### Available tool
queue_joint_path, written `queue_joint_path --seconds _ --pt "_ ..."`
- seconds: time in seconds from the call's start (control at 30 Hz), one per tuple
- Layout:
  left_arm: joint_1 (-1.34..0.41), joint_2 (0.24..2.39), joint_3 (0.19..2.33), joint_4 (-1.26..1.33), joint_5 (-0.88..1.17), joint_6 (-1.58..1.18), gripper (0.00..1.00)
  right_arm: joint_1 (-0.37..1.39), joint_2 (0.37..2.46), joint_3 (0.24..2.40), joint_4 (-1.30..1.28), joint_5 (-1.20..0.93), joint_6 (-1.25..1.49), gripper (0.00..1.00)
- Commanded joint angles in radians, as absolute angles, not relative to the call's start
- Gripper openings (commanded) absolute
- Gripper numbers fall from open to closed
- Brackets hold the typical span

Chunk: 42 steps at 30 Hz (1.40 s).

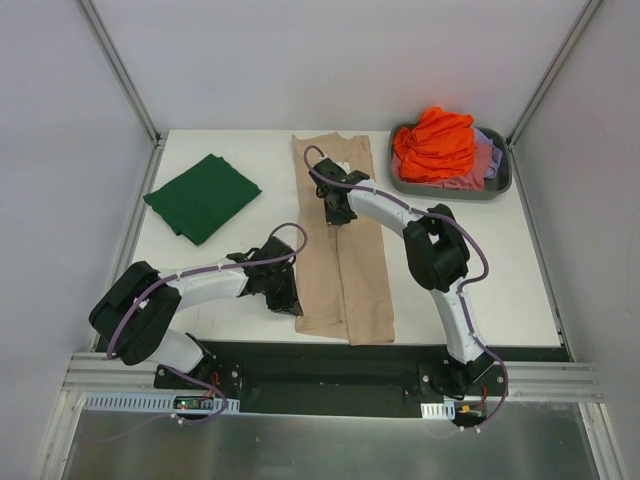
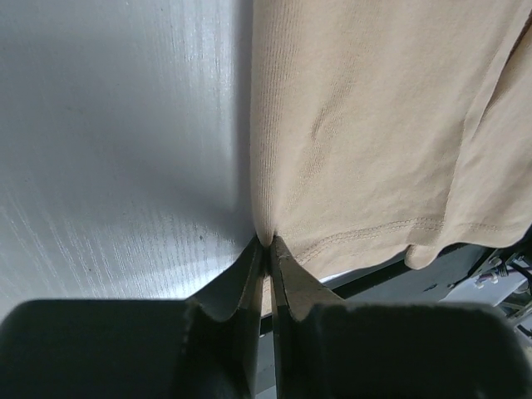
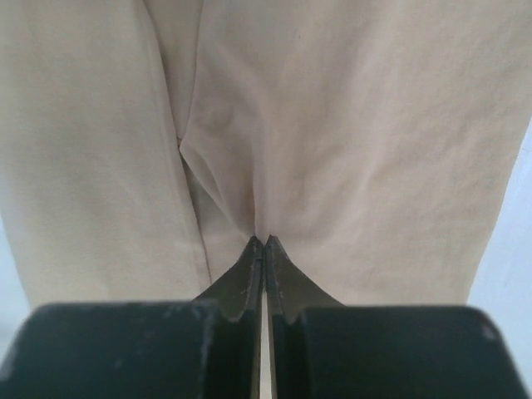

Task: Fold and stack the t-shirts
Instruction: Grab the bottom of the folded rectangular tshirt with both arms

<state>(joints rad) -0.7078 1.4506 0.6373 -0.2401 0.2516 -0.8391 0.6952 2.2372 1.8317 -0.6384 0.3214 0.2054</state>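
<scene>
I am watching the beige t-shirt [image 1: 360, 270] lying as a long strip down the middle of the table [image 1: 480, 260]. My left gripper [image 2: 268, 249] is pinching its hem corner at 7 o'clock. My right gripper [image 3: 264, 243] is nipping a fold toward 12 o'clock. The green t-shirt [image 1: 203, 195] is sitting folded at 10 o'clock, and the orange t-shirt [image 1: 435, 145] is heaped in the tub [image 1: 503, 178] at 2 o'clock.

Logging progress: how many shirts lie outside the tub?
2: a folded green shirt at left; a beige shirt mid-table, pinched by left gripper and right gripper. More fill the tub.
</scene>
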Motion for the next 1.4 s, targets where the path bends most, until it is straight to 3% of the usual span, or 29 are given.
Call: queue_joint_path --seconds 0.0,0.13,0.23,0.37,0.63,0.97,1.37 --pt "-0.726 1.468 0.588 -0.357 0.178 -0.822 0.06 0.69 2.206 1.922 -0.646 0.285 0.258 0.01" --pt "-0.732 1.473 0.589 -0.359 0.178 -0.825 0.06 0.686 2.24 1.945 -0.66 0.265 0.27 0.02" --pt "-0.733 1.473 0.588 -0.359 0.175 -0.831 0.07 0.687 2.25 1.937 -0.683 0.247 0.252 0.11" --pt "-0.733 1.476 0.591 -0.36 0.178 -0.828 0.08 0.687 2.206 1.875 -0.683 0.189 0.178 0.37" --pt "-0.733 1.47 0.589 -0.365 0.178 -0.825 0.09 0.709 1.906 1.565 -0.605 0.056 0.04 0.52" --pt "-0.735 1.453 0.597 -0.37 0.175 -0.824 0.12 0.88 1.531 1.027 -0.499 -0.118 0.103 0.53" --pt "-0.736 1.454 0.594 -0.376 0.173 -0.825 0.12 1.072 1.581 0.979 -0.537 -0.112 0.181 0.47"
